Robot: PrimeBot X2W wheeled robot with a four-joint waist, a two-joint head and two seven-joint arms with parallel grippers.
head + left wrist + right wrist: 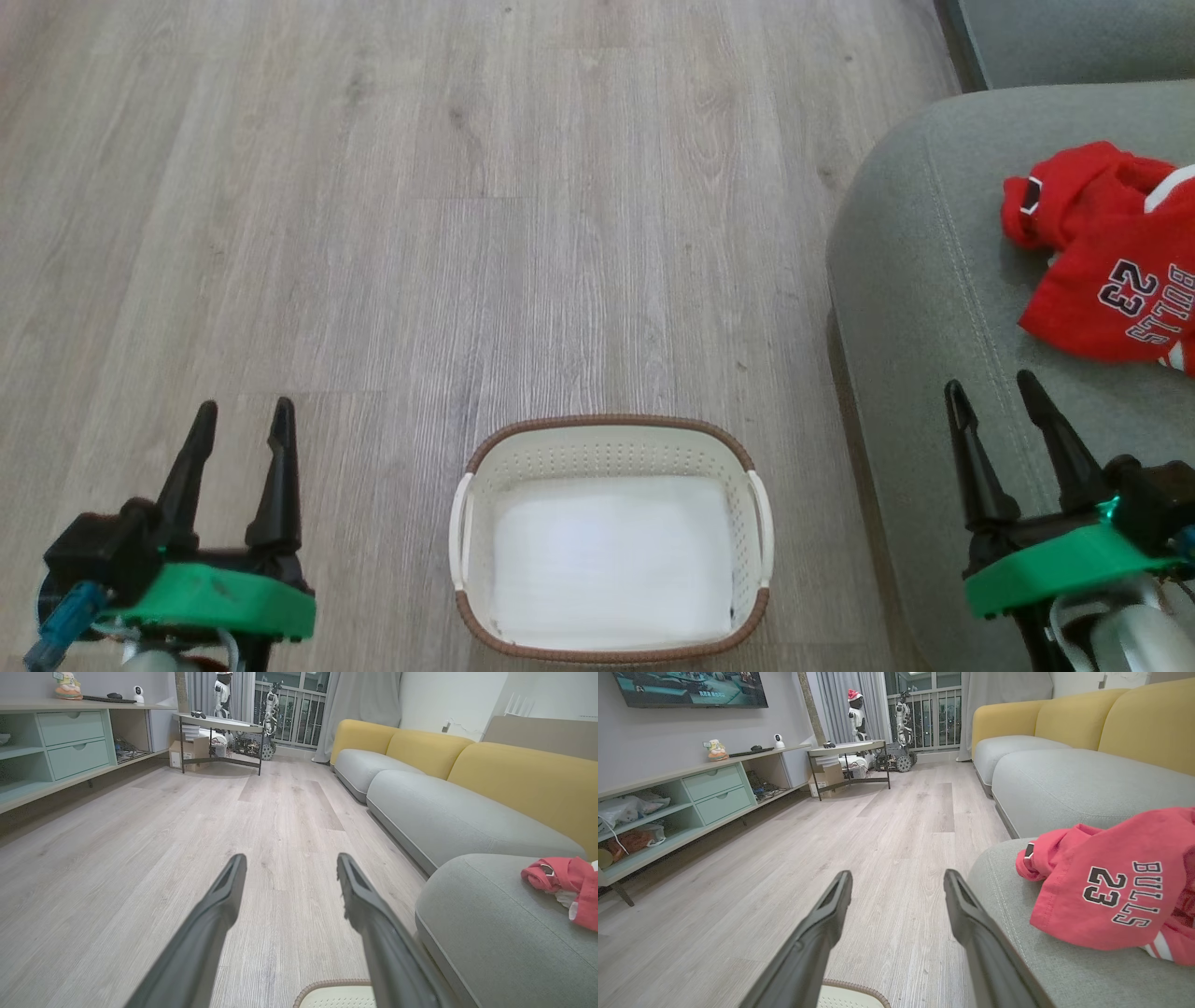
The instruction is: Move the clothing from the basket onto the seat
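Observation:
The red clothing printed "BULLS 23" lies bunched on the grey-green seat at the right, and appears again as the clothing and clothing on the seat and seat. The cream basket with a brown rim stands on the floor at bottom centre with nothing inside; its rim edge shows as the basket and basket. My left gripper is open at the lower left, over bare floor. My right gripper is open over the seat's front, just short of the clothing.
Pale wood floor stretches ahead. A long sofa with yellow backs runs along the right. A low cabinet with green drawers lines the left wall, and a small table with robots behind it stands far off.

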